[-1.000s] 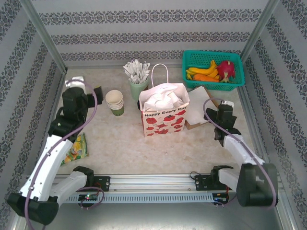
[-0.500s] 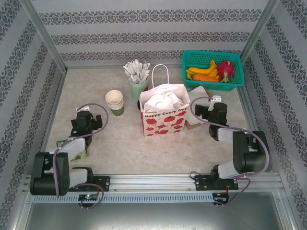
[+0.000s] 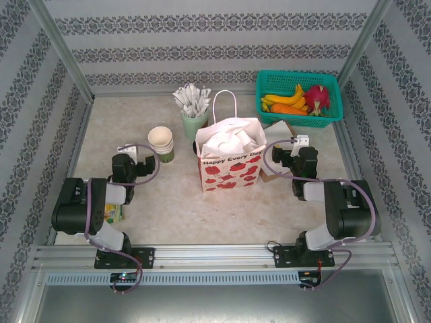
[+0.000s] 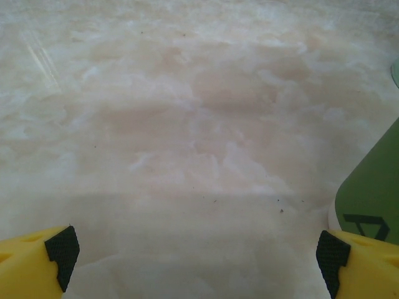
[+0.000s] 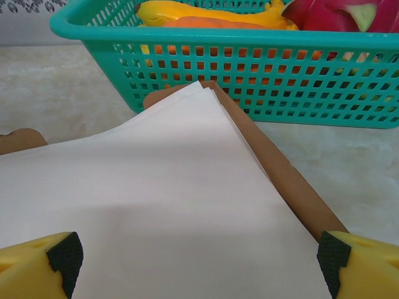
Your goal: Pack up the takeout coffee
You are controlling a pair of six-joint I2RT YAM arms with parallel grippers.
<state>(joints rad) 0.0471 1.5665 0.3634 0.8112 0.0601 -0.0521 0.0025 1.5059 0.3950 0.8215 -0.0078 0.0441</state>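
Note:
The takeout coffee is hidden. A paper bag [image 3: 229,165] printed with red tomatoes stands mid-table, white paper bulging from its top. My left gripper [image 3: 140,164] rests low to the left of the bag, just in front of the stack of cream paper cups [image 3: 161,143]. In the left wrist view it [image 4: 196,265] is open over bare table, the green base of the cup stack [image 4: 371,196] at its right. My right gripper [image 3: 285,160] sits right of the bag. It [image 5: 199,258] is open over a stack of white sheets [image 5: 156,205] on a brown board [image 5: 280,177].
A mint-green cup of white wrapped sticks [image 3: 193,114] stands behind the bag. A teal basket [image 3: 300,95] [image 5: 262,68] with bananas, a carrot and a dragon fruit sits at the back right. A yellow-green snack packet [image 3: 112,212] lies under the left arm.
The left arm has folded back and down toward its base. The left arm came down from a raised reach at the far left. Both grippers stay open and empty.

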